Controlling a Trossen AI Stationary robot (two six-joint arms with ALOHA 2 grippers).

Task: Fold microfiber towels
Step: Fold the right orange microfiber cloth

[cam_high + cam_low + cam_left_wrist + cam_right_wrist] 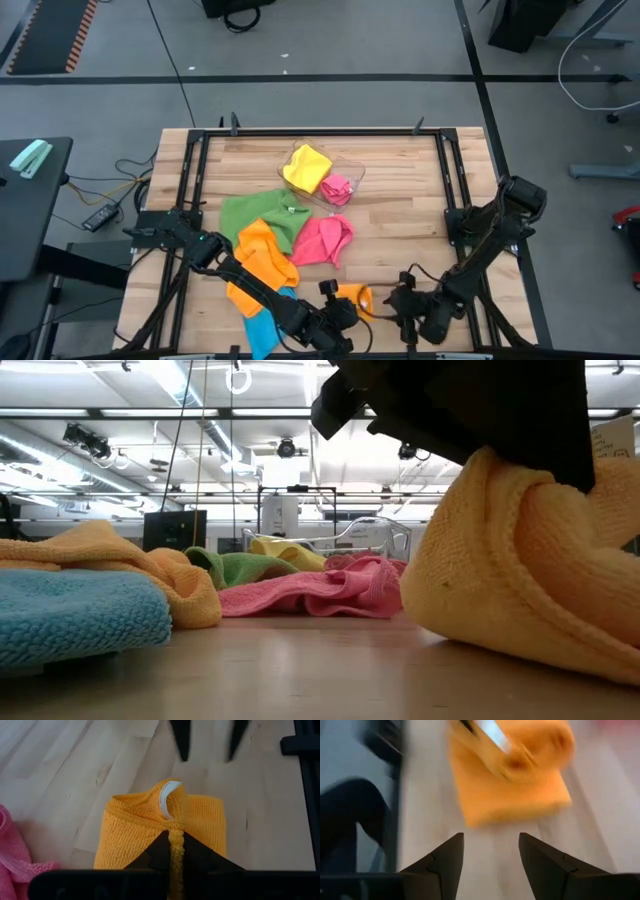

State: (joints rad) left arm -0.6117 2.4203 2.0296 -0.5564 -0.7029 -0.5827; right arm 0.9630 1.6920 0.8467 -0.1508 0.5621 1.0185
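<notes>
A small folded orange towel (pixel 150 830) lies on the wooden table (pixel 400 200) near its front edge, with a white label (pixel 167 800) on its raised fold. My left gripper (pixel 175 847) is shut on it. My right gripper (pixel 490 837) stands open just to the towel's right, nothing between its fingers. Further towels lie crumpled to the left and behind: blue (pixel 265 328), orange (pixel 262 258), green (pixel 258 212) and pink (pixel 322 240). My left gripper pinches a raised fold of the orange towel (pixel 175 836) between its two fingers, at the towel's edge nearest the gripper. The fingers slant down onto it from the table's left. The fold stands up as a ridge while the towel's body (pixel 520 590) rests on the table.
A clear plastic tray (pixel 352 170) at the back centre holds a yellow towel (pixel 307 165) and a pink one (pixel 338 187). A black frame (pixel 445 170) borders the table. Bare wood shows at the right and far left of the table.
</notes>
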